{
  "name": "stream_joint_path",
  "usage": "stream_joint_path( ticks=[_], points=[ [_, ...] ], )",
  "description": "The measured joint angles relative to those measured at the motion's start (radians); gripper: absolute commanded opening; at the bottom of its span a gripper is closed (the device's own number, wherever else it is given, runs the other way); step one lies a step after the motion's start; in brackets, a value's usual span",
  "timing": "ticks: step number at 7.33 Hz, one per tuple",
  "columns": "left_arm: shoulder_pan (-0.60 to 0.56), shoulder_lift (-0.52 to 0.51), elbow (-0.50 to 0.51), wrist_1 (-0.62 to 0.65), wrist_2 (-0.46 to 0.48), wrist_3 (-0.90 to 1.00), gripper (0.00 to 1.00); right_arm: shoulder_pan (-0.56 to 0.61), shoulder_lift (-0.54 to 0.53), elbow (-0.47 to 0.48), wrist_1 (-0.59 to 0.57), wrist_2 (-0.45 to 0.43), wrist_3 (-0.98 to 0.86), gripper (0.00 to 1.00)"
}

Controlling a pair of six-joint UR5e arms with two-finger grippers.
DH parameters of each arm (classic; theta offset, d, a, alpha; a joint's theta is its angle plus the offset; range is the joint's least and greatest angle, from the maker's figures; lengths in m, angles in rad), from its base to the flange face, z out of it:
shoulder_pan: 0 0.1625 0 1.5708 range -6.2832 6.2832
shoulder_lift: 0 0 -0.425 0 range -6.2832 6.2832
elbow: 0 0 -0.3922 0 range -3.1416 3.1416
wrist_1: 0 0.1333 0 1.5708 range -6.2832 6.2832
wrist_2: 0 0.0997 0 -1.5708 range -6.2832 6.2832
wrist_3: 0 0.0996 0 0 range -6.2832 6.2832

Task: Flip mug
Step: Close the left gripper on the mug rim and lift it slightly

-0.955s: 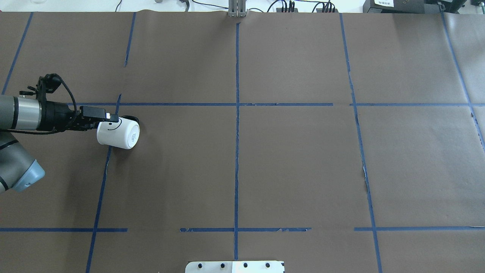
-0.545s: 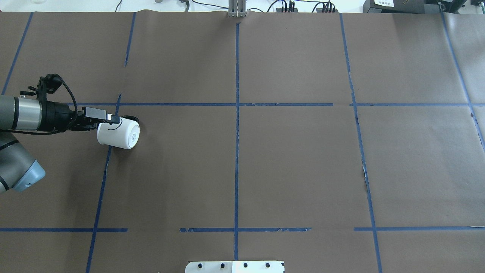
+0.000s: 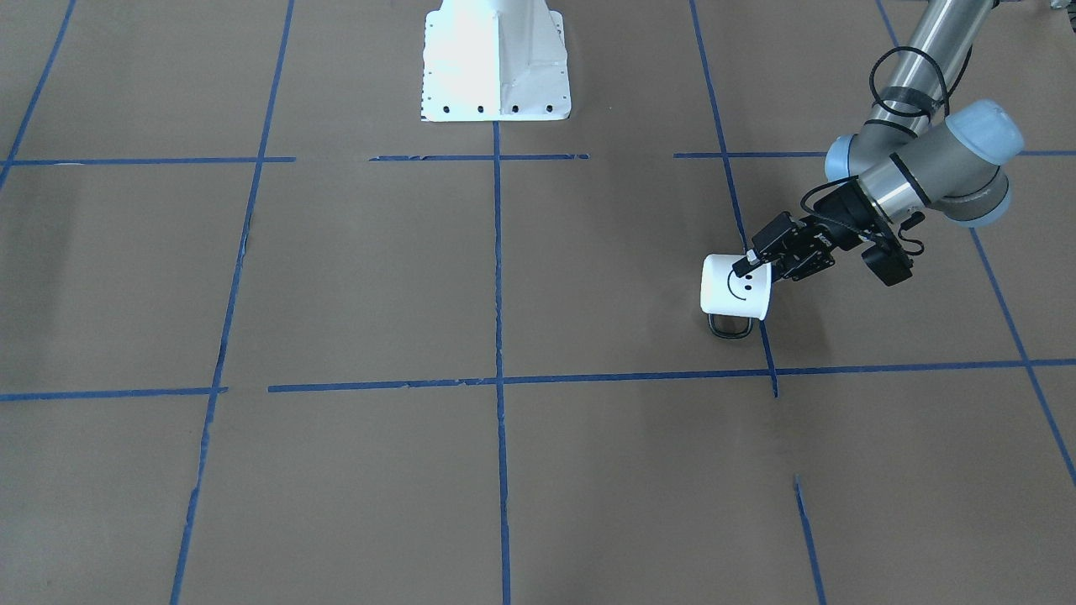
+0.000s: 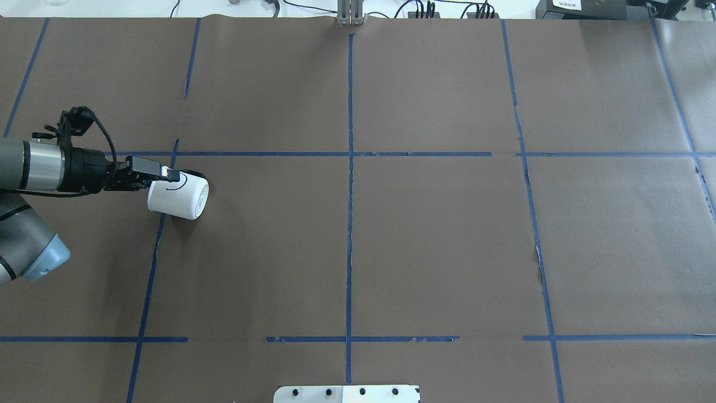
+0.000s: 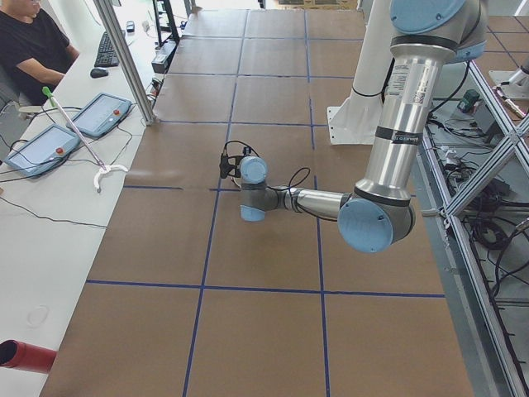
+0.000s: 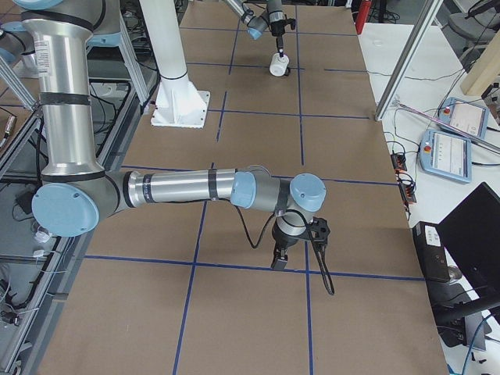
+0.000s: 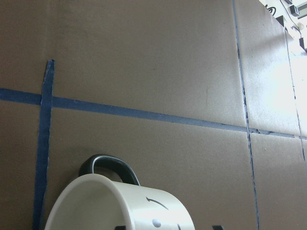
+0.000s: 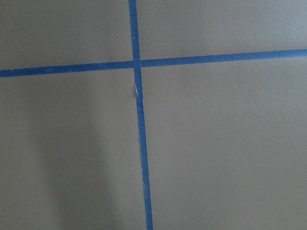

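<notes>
The white mug with a black smiley face lies tilted on the brown table at the left, its flat bottom facing right and its black handle against the table. My left gripper reaches in sideways and is closing on the mug's wall near the rim, one finger lying over the smiley. The left wrist view shows the mug and its handle close up at the bottom edge. My right gripper hangs low over the table far from the mug. It shows only in the exterior right view, and it is open.
Blue tape lines divide the brown paper table cover. The robot's white base plate stands at the table's near-robot edge. An operator and tablets are at a side bench beyond the table's far edge.
The left gripper has shifted slightly right with the mug. The mug has turned a little, so less of the smiley shows from overhead.
</notes>
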Motion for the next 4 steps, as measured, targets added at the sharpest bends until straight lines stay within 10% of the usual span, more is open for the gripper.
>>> stream_joint_path(
  ticks=[4],
  points=[
    [0.024, -0.006, -0.024, 0.001, 0.006, -0.018, 0.00, 0.000, 0.000, 0.000, 0.000, 0.000, 0.000, 1.00]
  ],
)
